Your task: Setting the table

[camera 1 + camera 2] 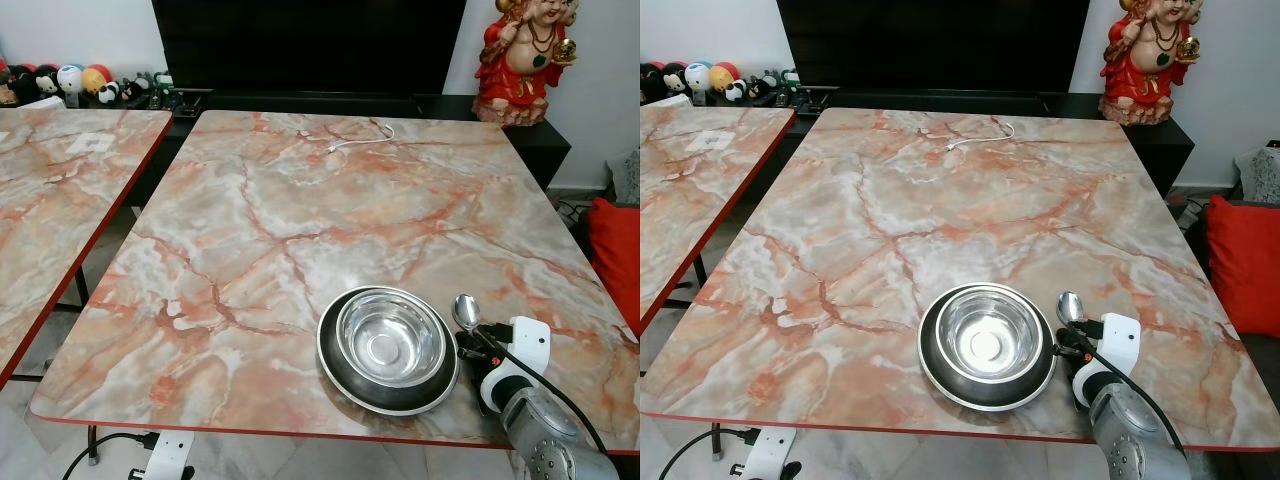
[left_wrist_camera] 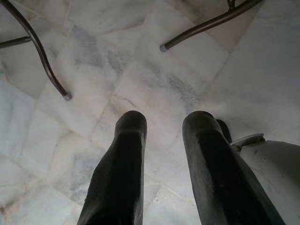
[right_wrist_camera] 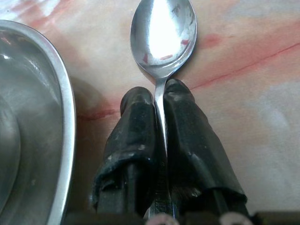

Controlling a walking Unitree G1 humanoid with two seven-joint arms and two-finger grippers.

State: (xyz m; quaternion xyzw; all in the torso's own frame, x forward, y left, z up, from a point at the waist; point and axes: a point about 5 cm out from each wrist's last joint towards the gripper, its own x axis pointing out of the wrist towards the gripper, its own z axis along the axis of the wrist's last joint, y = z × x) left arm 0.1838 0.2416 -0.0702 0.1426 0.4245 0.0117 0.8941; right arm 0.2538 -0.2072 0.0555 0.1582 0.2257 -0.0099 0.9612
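Marbled pink-and-grey table (image 1: 300,220) with a red edge, set before a dark TV stand; a second, matching table (image 1: 60,190) off to its left. Near the front edge of the table, a steel bowl (image 1: 388,340) nested in a dark-rimmed plate (image 1: 345,385). Just right of the bowl, a spoon (image 1: 466,312), bowl end pointing toward the far edge, handle pinched between the pressed-together fingers (image 3: 136,136) of the right pincer (image 3: 160,101), low over the tabletop. At the far edge from the bowl, a white cable (image 1: 362,138). Beyond the far right corner, a red figurine (image 1: 525,55). Left pincer (image 2: 161,123) spread, hanging over the marble floor (image 2: 140,70).
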